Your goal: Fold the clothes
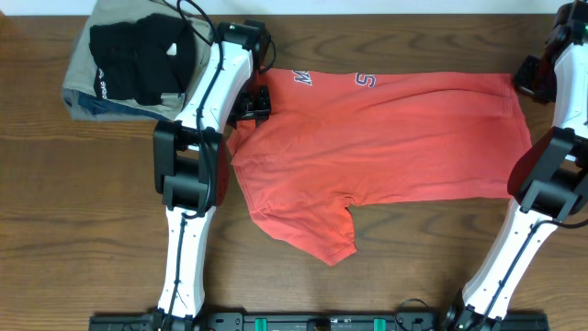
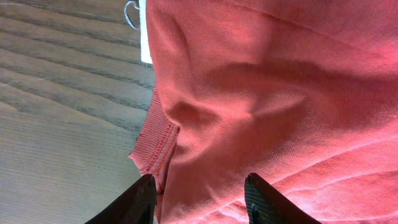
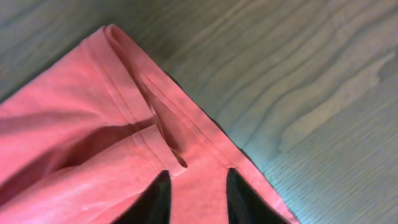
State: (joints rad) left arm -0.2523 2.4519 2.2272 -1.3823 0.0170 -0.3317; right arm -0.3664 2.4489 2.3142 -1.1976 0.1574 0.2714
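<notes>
T-shirt (image 1: 395,138) lies spread mid-surface (image 1: 92,230), toward the far edge, ready for folding. Right end effector (image 3: 196,180) is open over its hem corner. Left end effector (image 2: 199,186) straddles the opposite edge, fingers apart; grip unclear.

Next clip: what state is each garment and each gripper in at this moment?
T-shirt: flat on the table, partly folded, one sleeve sticking out at the near edge.
Black garment: folded, lying on the tan garment.
Tan garment: folded, under the black one.
Left gripper: open, over the T-shirt's left end.
Right gripper: open, over the T-shirt's hemmed corner.
</notes>
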